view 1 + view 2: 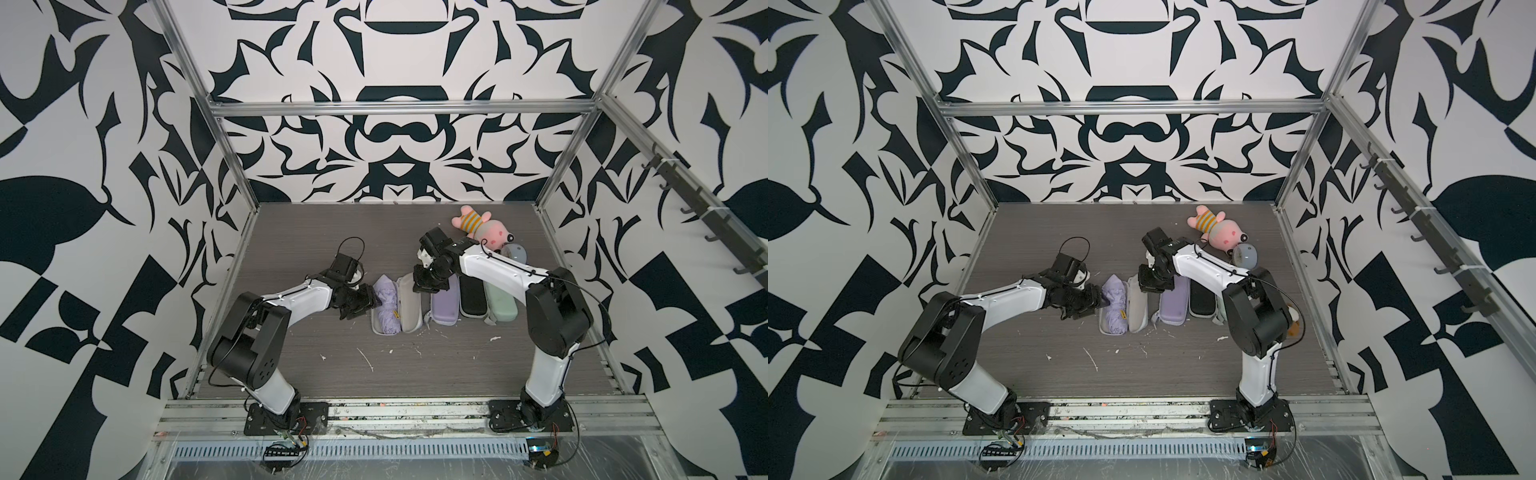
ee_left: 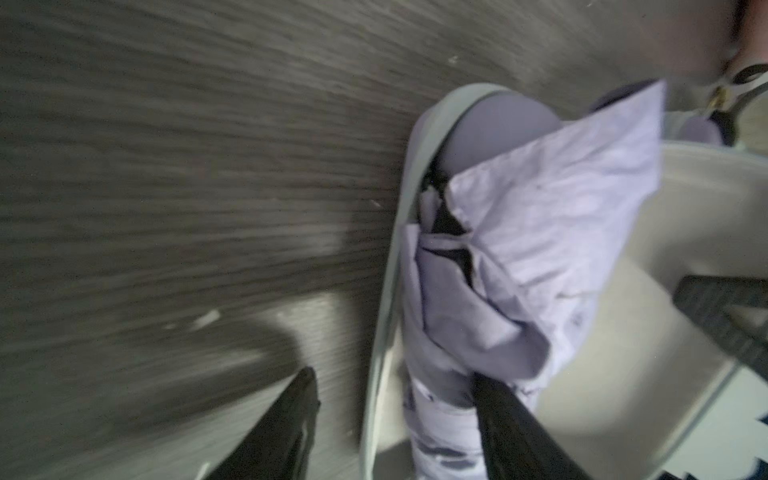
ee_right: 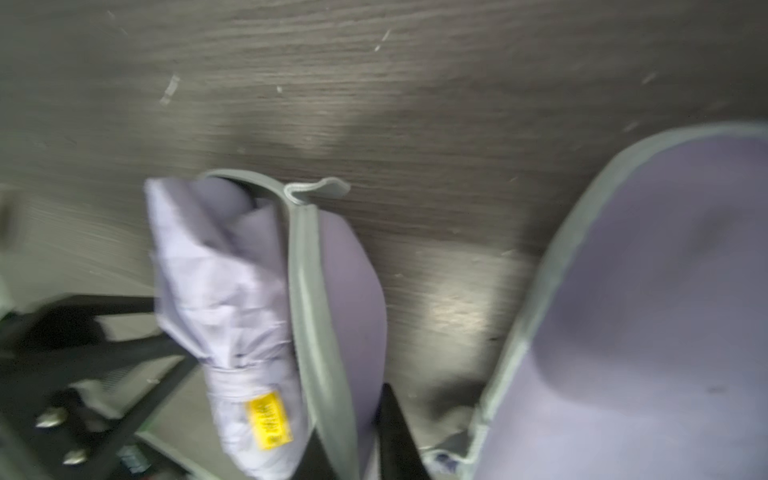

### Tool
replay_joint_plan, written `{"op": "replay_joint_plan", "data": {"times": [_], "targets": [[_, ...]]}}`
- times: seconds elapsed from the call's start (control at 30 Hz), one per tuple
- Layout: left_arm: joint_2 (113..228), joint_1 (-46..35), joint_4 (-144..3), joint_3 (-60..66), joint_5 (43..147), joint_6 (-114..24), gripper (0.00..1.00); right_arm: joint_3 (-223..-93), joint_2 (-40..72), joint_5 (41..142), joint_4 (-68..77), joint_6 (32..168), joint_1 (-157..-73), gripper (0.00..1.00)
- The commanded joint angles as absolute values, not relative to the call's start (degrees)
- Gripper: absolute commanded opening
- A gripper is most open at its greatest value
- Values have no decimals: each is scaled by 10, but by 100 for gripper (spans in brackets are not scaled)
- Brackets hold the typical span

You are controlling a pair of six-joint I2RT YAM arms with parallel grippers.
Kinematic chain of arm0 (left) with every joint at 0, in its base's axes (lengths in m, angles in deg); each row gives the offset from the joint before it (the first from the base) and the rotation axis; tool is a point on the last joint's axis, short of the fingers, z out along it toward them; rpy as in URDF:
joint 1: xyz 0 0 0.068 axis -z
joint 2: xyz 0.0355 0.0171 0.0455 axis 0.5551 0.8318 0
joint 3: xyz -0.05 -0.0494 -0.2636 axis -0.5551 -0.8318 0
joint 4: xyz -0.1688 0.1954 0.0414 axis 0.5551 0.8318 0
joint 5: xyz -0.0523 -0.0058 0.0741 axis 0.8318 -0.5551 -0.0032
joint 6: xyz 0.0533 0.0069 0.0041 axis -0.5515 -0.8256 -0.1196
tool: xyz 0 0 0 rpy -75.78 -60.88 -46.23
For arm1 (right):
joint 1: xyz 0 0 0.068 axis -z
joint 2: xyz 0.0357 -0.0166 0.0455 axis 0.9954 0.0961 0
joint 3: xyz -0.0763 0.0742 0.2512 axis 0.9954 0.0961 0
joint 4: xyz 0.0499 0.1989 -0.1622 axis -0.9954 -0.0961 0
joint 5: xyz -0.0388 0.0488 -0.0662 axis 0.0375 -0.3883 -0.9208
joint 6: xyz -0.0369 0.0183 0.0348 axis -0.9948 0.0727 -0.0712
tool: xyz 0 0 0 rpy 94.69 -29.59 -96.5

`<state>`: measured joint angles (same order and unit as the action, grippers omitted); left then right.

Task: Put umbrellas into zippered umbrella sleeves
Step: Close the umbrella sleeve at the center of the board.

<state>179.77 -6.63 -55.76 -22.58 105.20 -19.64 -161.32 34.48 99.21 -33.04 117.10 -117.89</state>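
- Lilac umbrella [image 1: 386,305] lies in the open lilac sleeve [image 1: 409,306], which is not yet zipped.
- Closed lilac sleeve [image 1: 444,307], black sleeve [image 1: 473,299] and mint sleeve [image 1: 500,304] appear done.
- Left gripper [image 1: 366,306] gapes at the umbrella; right gripper [image 1: 426,286] is at the open sleeve, grip unclear.

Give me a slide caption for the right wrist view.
Lilac umbrella with yellow tag lying in its open lilac sleeve.

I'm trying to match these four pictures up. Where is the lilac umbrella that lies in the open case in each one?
In a top view: lilac umbrella mid-table, lying in the open case.
In a top view: umbrella likewise mid-table, in that case.
Left wrist: umbrella close up, crumpled, inside the grey rim.
Right wrist: umbrella close up, yellow tag showing.
Shared landmark: the case's grey rim beside it.
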Motion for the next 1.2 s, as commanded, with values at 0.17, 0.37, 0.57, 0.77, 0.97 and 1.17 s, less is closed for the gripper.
{"op": "replay_joint_plan", "data": {"times": [0.17,0.37,0.57,0.77,0.97,1.17], "targets": [[1822,-62,-665,-275,1118,-150,40,-1580,334,1148,-134,1251,-1226,48],[1782,-129,-665,-313,1148,-156,39,-1534,393,1142,-92,1283,-1232,49],[1705,-165,-675,-351,1188,-147,52,-1504,395,1130,-77,1291,-1233,49],[1714,-77,-717,-362,1158,-129,72,-1474,396,1155,13,1362,-1222,42],[1781,-52,-682,-350,1116,-159,70,-1415,393,1196,209,1505,-1205,33],[1794,-71,-662,-350,1125,-181,53,-1417,285,1174,67,1397,-1175,44]]}}
